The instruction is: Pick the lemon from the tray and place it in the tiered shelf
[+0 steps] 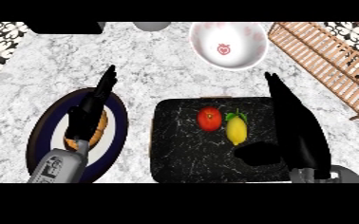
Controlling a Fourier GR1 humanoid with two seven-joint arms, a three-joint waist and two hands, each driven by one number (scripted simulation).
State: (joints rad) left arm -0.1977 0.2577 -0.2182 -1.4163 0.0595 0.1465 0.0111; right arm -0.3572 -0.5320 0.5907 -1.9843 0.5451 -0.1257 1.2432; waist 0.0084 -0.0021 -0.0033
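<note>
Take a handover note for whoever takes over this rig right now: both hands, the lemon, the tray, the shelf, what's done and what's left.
Left hand: open, over the plate at the left, holding nothing.
Right hand: open, fingers straight, over the tray's right edge, thumb reaching toward the lemon, not closed on it.
Lemon: lying on the black tray, beside a tomato.
Tiered shelf: upper right, beyond the tray.
Done: nothing yet.
Left: grasp the lemon, lift it, place it in the shelf.
</note>
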